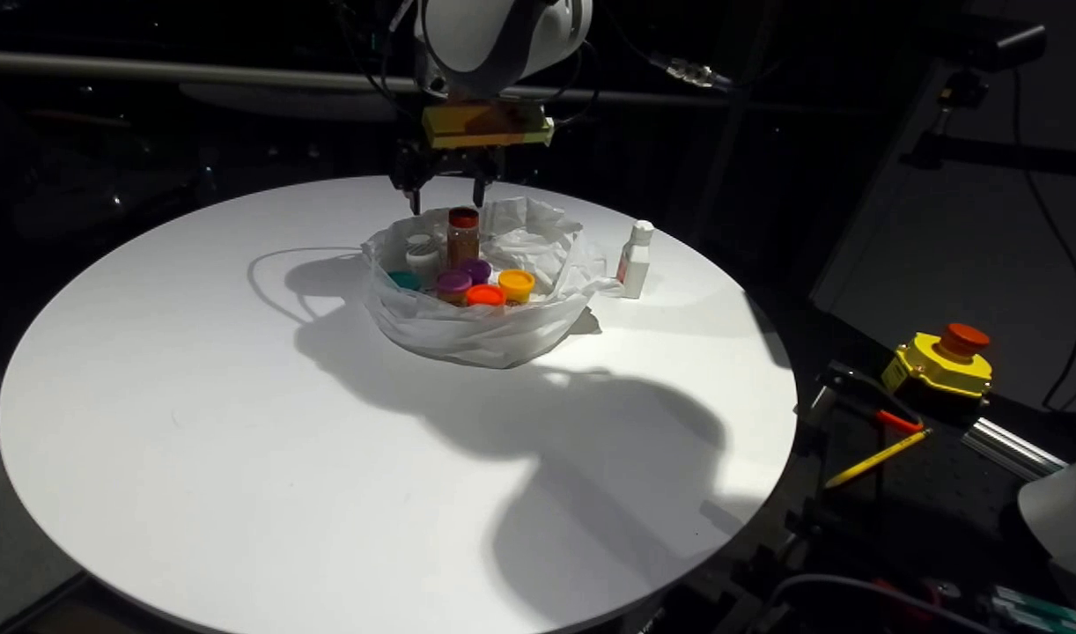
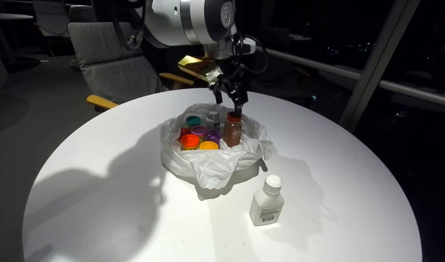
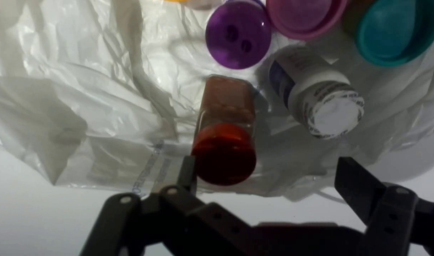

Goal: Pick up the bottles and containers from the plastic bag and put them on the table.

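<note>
The white plastic bag (image 1: pixel 494 339) (image 2: pixel 217 171) lies open on the round table. In it stand a red-capped spice jar (image 1: pixel 463 242) (image 2: pixel 232 133) (image 3: pixel 226 121), a white bottle (image 2: pixel 213 118) (image 3: pixel 320 96), a purple button-topped container (image 3: pixel 238 35) and several lidded tubs, among them teal (image 2: pixel 193 120) (image 3: pixel 398 30), red-orange (image 1: pixel 485 296) and yellow-orange (image 1: pixel 517 283). Another white bottle (image 1: pixel 635 261) (image 2: pixel 267 203) stands upright on the table outside the bag. My gripper (image 1: pixel 447 201) (image 2: pixel 228 105) (image 3: pixel 266 169) is open and empty above the bag. One finger overlaps the jar cap's edge in the wrist view; contact is unclear.
The white round table (image 1: pixel 239 493) (image 2: pixel 317 233) bears the bag and the loose bottle. The bag's crumpled rim rises around the containers. A yellow emergency stop (image 1: pixel 943 361) and a yellow pencil-like stick (image 1: pixel 877 458) lie beside the table. A grey chair (image 2: pixel 109 62) stands behind it.
</note>
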